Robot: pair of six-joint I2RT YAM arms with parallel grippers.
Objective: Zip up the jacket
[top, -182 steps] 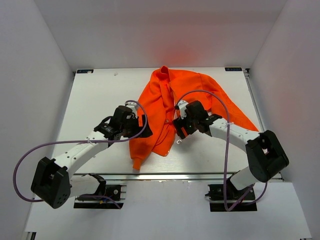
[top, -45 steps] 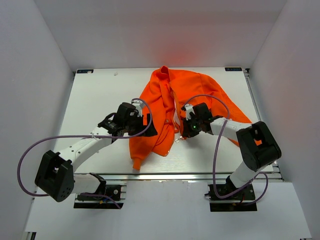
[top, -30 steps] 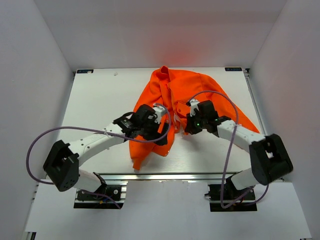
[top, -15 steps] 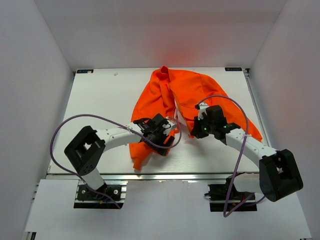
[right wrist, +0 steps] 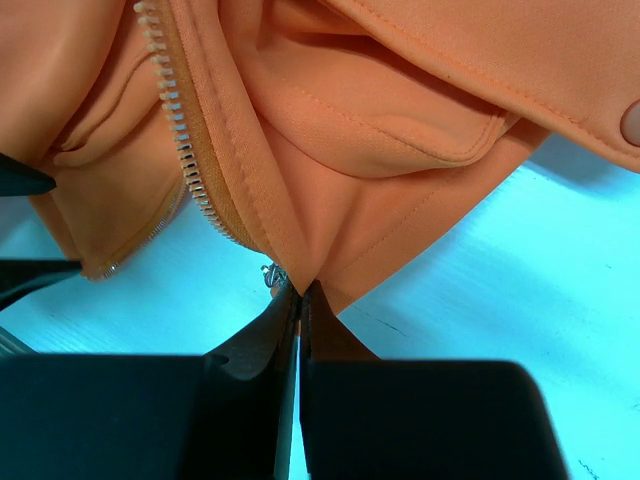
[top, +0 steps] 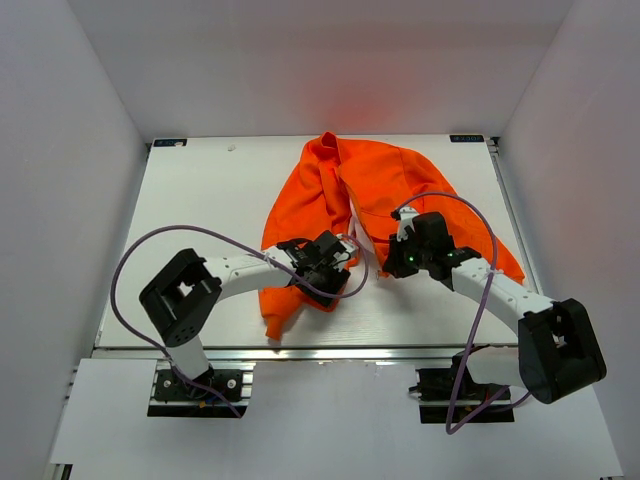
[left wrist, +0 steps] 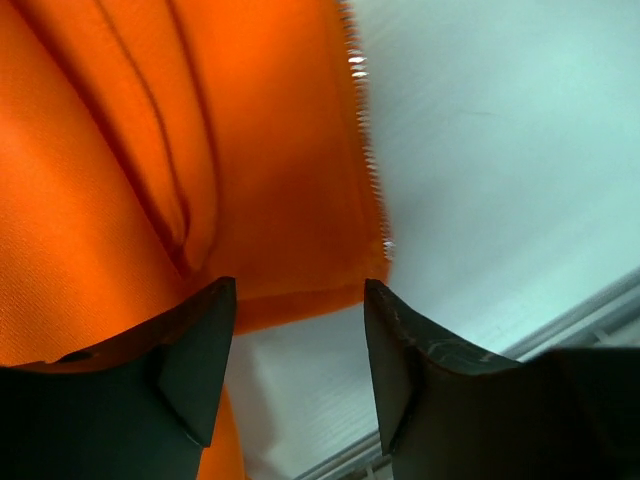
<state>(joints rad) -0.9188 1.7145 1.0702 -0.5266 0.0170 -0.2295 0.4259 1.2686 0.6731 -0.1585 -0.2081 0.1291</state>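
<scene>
Looks barely begun: straddles, with the left jaws spread and gripping nothing, the bottom corner of one front panel of the jacket (left wrist: 250, 150), beside a row of zipper teeth (left wrist: 367, 150) running away past the tips. Pinches, with the right jaws pressed together, a fold of what seems the opposite lower edge, with a small metal zipper piece (right wrist: 270, 272) right at the tips and a tooth row (right wrist: 178, 120) leading off beyond them. Farther from both jaws, lies open and rumpled over the tabletop (top: 200, 190) up to the collar, leaving the zipper ends to be mated and the slider run up.
</scene>
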